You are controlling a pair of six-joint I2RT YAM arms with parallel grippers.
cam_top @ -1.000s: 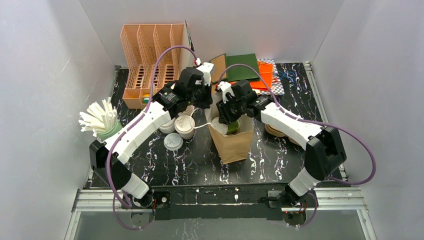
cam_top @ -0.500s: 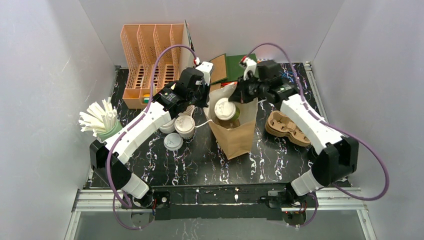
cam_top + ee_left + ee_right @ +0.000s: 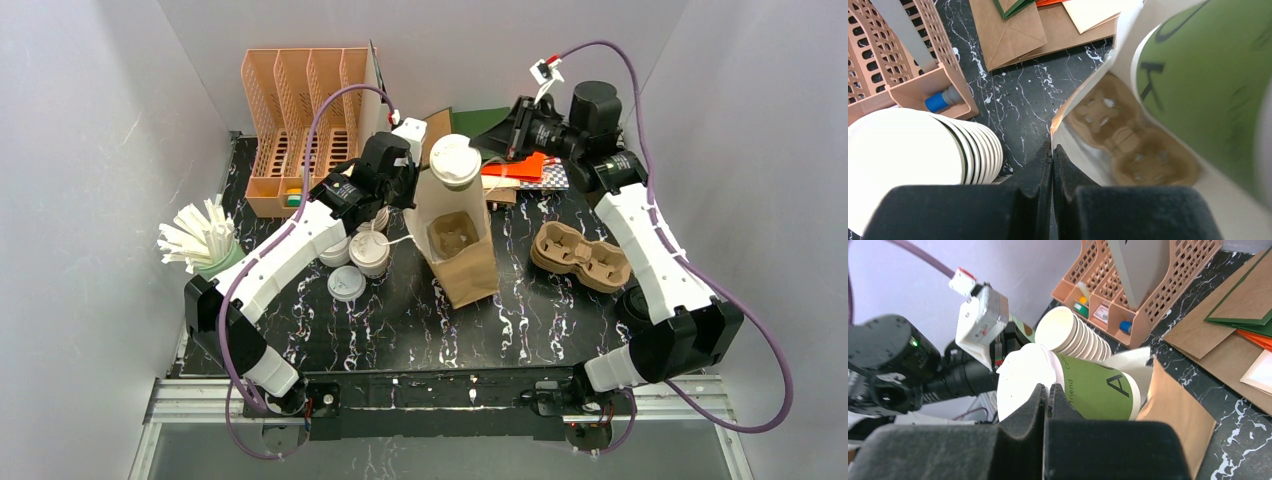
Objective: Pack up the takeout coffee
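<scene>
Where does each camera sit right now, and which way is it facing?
Top external: above and behind the robot, looking down on the table; both arms show whole.
Left wrist: above the bag's left rim, looking down past its shut left gripper into the paper bag.
Right wrist: raised high, looking back past its shut right gripper at the green cup and the left arm.
Shared: all three show the green cup and the paper bag.

A bag (image 3: pixel 465 270) was stood on the black table (image 3: pixel 560 330); left of the bag a lidded cup (image 3: pixel 369 250) and straws (image 3: pixel 200 235) were set, right a carrier (image 3: pixel 580 255), behind-left a rack (image 3: pixel 300 110).
</scene>
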